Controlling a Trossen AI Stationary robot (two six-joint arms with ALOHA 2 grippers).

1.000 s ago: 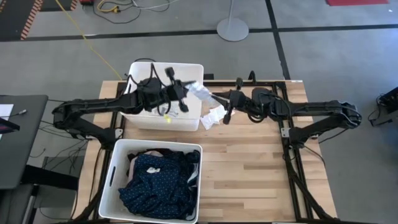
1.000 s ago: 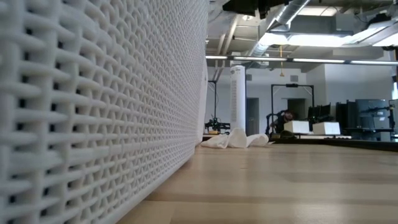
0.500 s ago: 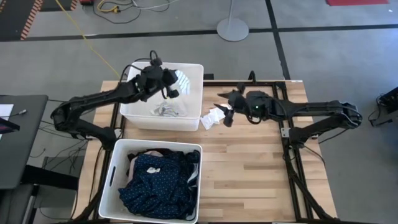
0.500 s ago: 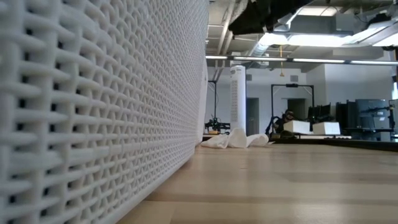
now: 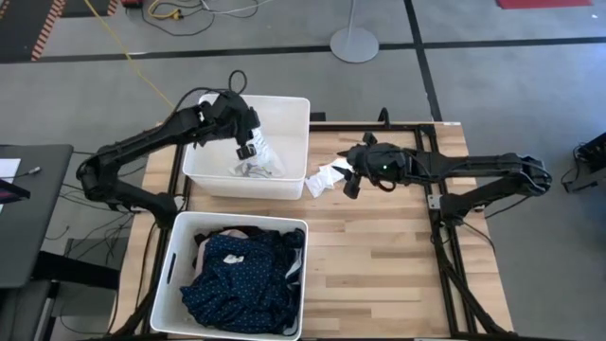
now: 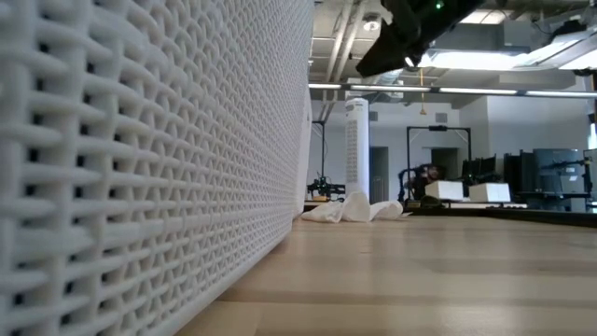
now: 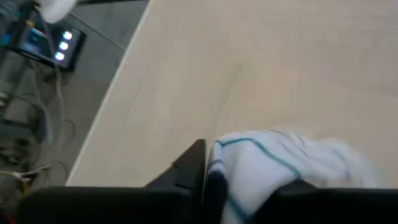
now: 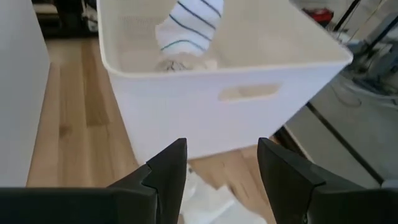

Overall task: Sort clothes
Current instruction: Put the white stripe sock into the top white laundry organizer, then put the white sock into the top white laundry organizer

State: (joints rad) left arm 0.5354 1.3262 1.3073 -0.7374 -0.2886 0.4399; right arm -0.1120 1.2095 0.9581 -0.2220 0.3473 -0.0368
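My left gripper [image 5: 248, 142] is over the far white bin [image 5: 284, 109] and is shut on a white sock with teal stripes [image 7: 267, 165], which also shows in the right wrist view [image 8: 189, 22]. Small pale socks [image 5: 254, 169] lie on that bin's floor. My right gripper [image 8: 221, 180] is open and empty, above a heap of white socks [image 5: 327, 177] lying on the table beside the bin's right wall. The heap also shows in the low view [image 6: 354, 210]. The navy dotted piece [image 5: 241, 275] lies on top in the near bin [image 5: 185, 237]. My left gripper pinches the striped sock between its two fingers [image 7: 193, 168] at one end of it [image 7: 227, 171]. The sock hangs below the fingers inside the far bin's opening, lifted clear of the table, slack.
The two white bins fill the table's left half. Bare wood lies to the right and near of my right gripper [image 5: 398, 256]. The near bin's woven wall [image 6: 140, 140] fills the low view's left. Black frame rails run along the table's edges [image 5: 445, 246].
My left gripper has carried the striped sock from the far bin's right rim toward the table's left, first far, then back over the bin's middle. My right gripper has come down a little toward the white socks on the table.
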